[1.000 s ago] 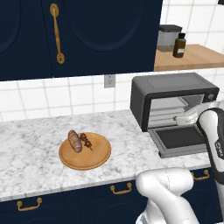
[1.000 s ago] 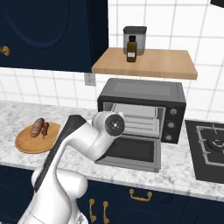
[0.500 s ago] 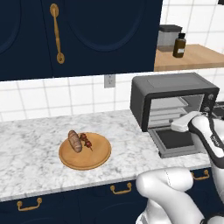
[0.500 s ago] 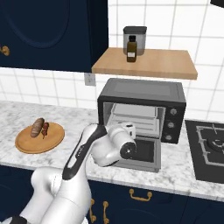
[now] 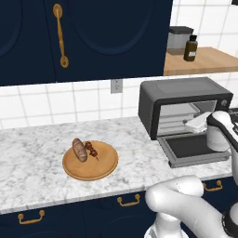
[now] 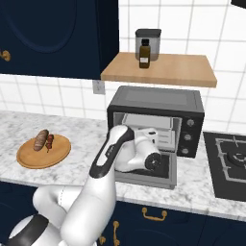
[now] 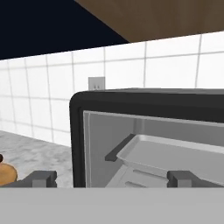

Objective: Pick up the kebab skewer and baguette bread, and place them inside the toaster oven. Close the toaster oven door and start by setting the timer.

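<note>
— Marble desk [image 5: 32, 158], wooden plate [image 5: 104, 171] on it, and we see the baguette [image 5: 79, 149] lying there with the skewer [image 5: 92, 150] just beside it, both untouched. Where is our claw [image 7: 111, 178]?

— Over at the oven [image 5: 183, 100], well apart from the plate. Our hand view looks straight into the open cavity, at the grey tray [image 7: 175, 153] on its rack. The two tips stand wide apart with nothing between them.

— And the door [image 5: 197, 149]?

— Dropped flat, sticking out toward the desk edge. Our forearm hangs right over it in the right base view.

— So what could trip us up from here?

— We judge the first risk is the swing back to the plate: the arm is low by the door, and a careless sweep could knock it or clip the oven's frame. Second, the two foods lie close together, so closing on the skewer could nudge the baguette or catch both. Third, the skewer is thin; a grip off its middle could let it tilt and slip on the way over.

— Anything near the oven mouth?

— The tray edge. A load carried in too low could hit it.
</note>
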Robot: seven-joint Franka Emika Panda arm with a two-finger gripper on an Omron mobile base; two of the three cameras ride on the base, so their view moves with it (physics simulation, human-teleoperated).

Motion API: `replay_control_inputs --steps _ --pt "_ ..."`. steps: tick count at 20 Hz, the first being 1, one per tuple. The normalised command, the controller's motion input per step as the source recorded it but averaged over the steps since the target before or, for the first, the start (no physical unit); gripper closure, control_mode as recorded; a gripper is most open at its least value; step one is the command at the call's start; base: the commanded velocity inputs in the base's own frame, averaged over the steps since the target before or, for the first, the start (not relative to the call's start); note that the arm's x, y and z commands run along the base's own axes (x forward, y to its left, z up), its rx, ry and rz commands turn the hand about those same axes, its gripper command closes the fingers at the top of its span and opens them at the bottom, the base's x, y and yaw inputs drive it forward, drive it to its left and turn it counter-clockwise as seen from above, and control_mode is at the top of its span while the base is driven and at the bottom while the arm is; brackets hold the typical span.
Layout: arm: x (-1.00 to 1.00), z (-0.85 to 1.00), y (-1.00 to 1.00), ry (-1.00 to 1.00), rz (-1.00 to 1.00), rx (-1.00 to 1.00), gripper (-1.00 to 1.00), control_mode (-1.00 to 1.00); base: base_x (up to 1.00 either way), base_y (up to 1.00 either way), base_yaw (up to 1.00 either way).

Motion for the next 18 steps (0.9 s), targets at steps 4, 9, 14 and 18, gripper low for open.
replay_control_inputs --steps 4,9,14,18 --pt "0.26 -0.05 0.01 -0.01 -0.01 0.02 -1.00 -1.00 0.00 0.00 0.00" --pt "0.51 0.00 0.01 -0.01 -0.02 0.04 -1.00 -1.00 0.00 0.00 0.00" --pt "0.31 -0.23 0.05 0.00 -0.07 0.00 -1.00 -1.00 0.00 0.00 0.00" --pt "0.17 -0.19 0.00 0.00 -0.09 0.00 -1.00 -1.00 0.00 0.00 0.00"
